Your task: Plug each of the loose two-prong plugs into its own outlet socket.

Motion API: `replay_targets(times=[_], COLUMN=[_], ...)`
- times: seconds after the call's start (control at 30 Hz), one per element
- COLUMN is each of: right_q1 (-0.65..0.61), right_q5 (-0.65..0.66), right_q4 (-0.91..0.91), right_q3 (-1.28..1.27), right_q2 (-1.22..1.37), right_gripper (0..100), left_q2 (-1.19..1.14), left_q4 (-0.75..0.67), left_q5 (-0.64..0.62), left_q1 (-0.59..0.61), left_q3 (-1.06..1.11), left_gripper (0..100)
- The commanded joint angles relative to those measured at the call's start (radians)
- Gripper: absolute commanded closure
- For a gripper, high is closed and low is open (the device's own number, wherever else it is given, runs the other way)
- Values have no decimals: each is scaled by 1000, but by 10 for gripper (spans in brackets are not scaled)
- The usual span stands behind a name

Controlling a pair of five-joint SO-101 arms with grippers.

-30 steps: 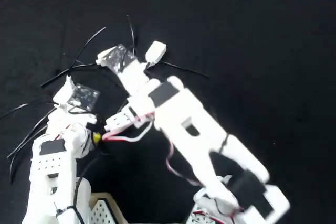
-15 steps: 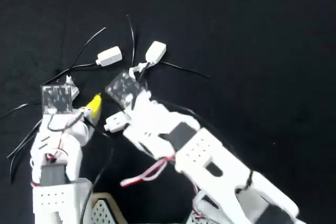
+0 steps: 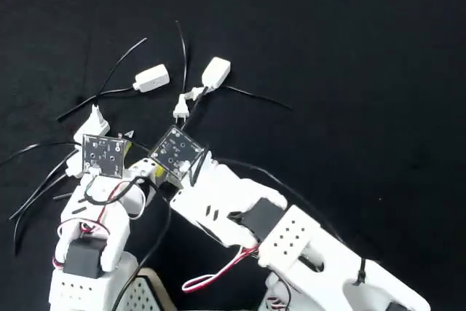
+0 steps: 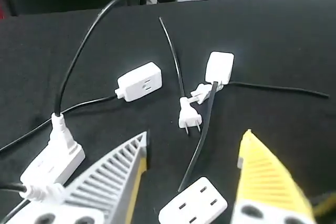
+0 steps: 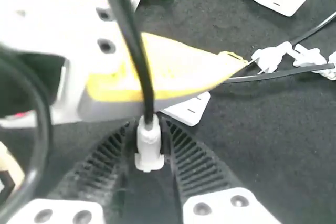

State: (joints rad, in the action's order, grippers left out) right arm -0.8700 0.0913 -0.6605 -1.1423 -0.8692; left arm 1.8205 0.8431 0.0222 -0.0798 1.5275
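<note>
**A:** Which sockets are holding anything?

**B:** In the left wrist view, the white rectangular outlet block at the lower left is carrying a white plug on a thick black cable, which is standing upright in it. Left of centre, the white two-slot outlet block is showing both slots to the camera. Upper right of centre, a third white outlet block is lying with a small white plug piece touching its near edge. I can't tell whether that piece is seated.

**A:** And the loose one?

**B:** The loose white two-prong plug is lying at mid-frame on the black cloth tabletop. Its long axis is running up and down the picture. The prongs are pointing toward the bottom edge, and its thin cable is trailing toward the top.

**A:** What are the pincers doing?

**B:** The left pincer is standing spread wide. A fourth white outlet block is lying between its grey and yellow fingers at the bottom edge, just beside the yellow one. The right pincer is pinching a white plug body between its black ribbed fingers. That plug's black cable is running toward the top of the frame, and its prongs are hidden.

**A:** What is differing from half a second ago?

**B:** In the high view, the right arm is pulling back toward the bottom of the frame and uncovering the loose plug. The left wrist is shifting right and down, so the two wrists are now sitting side by side.
</note>
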Motion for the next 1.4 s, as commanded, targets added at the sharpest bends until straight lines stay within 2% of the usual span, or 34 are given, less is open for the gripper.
replay_targets(times=[0.0,0.1,0.2,0.33,0.4,0.5,0.57,0.67,0.87,1.03,1.37], right_q1=[-11,-11,-11,-9,11,64,86,92,95,124,181], right_q5=[-11,-12,-12,-78,-94,-100,-169,-250,-265,-316,-325], right_q4=[58,94,107,115,114,137,199,236,137,66,121], right_q3=[18,18,18,18,18,16,10,54,269,378,440], right_q2=[-22,-22,-22,-22,-22,-19,18,157,484,591,716], right_gripper=[987,987,987,987,987,987,987,987,986,986,986], left_q2=[3,2,2,3,3,3,2,2,2,2,2], left_q4=[8,8,81,109,114,114,114,110,109,106,106], left_q5=[74,163,229,265,265,267,267,265,267,267,267], left_q1=[-36,-84,-107,-110,-67,74,170,305,469,526,518], left_q3=[-31,-36,-36,-50,-61,-58,-51,-8,82,142,145], left_gripper=[721,721,721,720,720,720,721,722,722,722,722])
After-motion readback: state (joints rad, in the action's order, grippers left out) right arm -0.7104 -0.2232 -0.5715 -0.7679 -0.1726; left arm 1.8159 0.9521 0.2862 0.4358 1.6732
